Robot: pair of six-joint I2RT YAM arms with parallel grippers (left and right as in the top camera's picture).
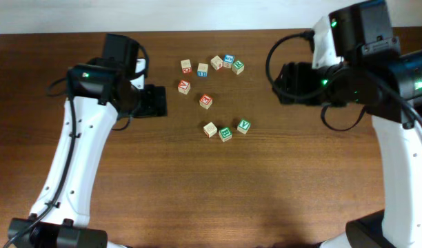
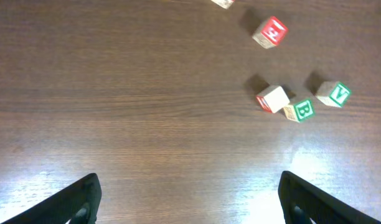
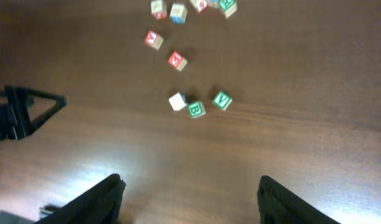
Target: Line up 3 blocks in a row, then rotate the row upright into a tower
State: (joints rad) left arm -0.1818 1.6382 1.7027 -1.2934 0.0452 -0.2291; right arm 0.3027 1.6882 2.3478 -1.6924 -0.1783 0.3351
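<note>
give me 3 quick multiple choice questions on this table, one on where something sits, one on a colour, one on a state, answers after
1. In the row of three small light-wood alphabet cubes, where is the green V cube?
A) the end toward the right arm
B) the middle
C) the end toward the left arm

2. What colour is the print on the lone wooden cube nearest that row, on its far side?
A) blue
B) green
C) red

3. How do the left arm's jaws stand?
A) shut on a cube
B) open, nothing between them
C) shut, empty

Answers:
1 A, the green B cube is in the middle and the pale beige cube is at the other end.
2 C, its top face is red.
3 B, the left wrist view shows the fingers far apart over the bare brown wooden table.
</note>
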